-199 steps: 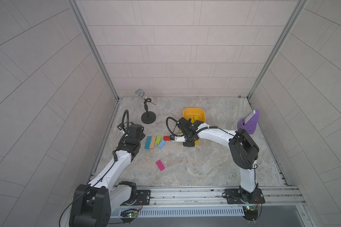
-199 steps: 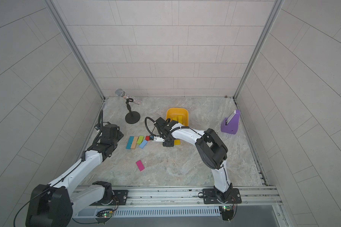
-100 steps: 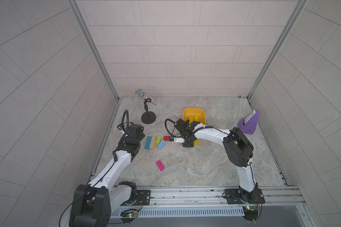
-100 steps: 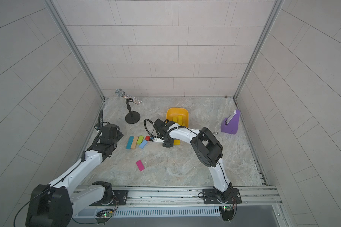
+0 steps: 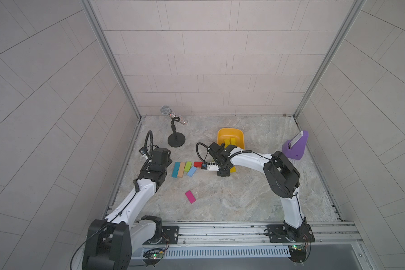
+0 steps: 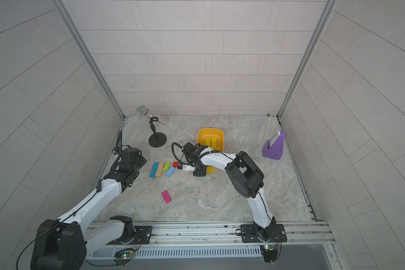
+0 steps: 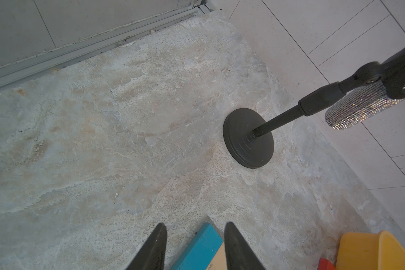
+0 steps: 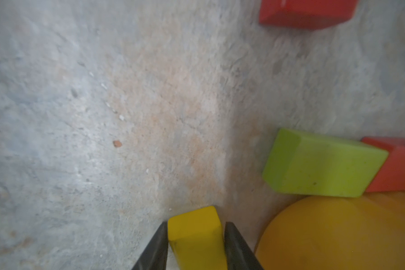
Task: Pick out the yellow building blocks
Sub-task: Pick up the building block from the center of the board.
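**Right claw** (image 8: 196,225): set narrow, with a dark finger (image 8: 157,247) pressed to each long side of one yellow block (image 8: 194,233). Whether the block is clear of the counter (image 8: 103,117) cannot be told.

**Yellow block:** bright, matte, flat rectangular bar. Its square-cut end projects past the fingertips. In a top view it shows only as a sliver (image 5: 232,170) under the wrist, just in front of the orange-yellow tub (image 5: 230,132).

**Two yellow bars** (image 5: 229,141): same colour and finish, lying side by side inside the tub.

**Edges and room:**
- The tub's rounded wall sits just beside the right claw on one flank.
- A lime-green block (image 8: 323,163) lies near, touching a red block (image 8: 398,163).
- A second red block (image 8: 306,11) lies farther off.
- The counter is bare ahead of the claw and on its other flank.
- A magenta block (image 5: 190,196) lies alone, well apart, on open counter toward the rail.

**Left claw** (image 7: 195,225): fingers parted a little, gripping nothing. It hangs over the end of a teal block (image 7: 201,245), with the microphone stand (image 7: 248,138) ahead.
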You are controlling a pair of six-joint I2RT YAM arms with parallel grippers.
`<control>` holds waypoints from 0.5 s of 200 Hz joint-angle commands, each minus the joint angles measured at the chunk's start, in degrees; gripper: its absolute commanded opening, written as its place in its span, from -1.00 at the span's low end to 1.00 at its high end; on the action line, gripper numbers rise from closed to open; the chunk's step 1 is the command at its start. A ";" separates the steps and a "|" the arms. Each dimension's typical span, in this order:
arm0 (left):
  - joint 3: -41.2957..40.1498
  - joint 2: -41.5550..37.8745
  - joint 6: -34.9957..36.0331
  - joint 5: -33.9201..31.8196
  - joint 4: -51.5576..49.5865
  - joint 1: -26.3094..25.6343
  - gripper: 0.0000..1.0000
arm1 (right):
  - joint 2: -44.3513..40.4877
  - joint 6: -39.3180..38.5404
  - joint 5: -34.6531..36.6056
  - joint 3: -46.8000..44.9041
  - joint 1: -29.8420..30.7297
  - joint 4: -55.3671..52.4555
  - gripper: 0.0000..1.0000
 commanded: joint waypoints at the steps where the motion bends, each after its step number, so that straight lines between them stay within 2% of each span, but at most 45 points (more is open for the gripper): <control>1: -0.33 -0.94 0.13 -1.75 -0.99 0.25 -0.10 | -1.94 -0.80 -2.83 -2.53 0.66 -3.33 -0.18; 75: -0.36 -0.91 0.01 -1.43 -0.99 0.31 -0.10 | -3.12 -1.53 -0.61 -5.79 0.48 -2.36 -0.15; 100: -0.19 -0.96 0.01 -1.47 -1.17 0.34 -0.10 | -2.60 -1.16 -1.34 -5.38 0.50 -2.20 -0.27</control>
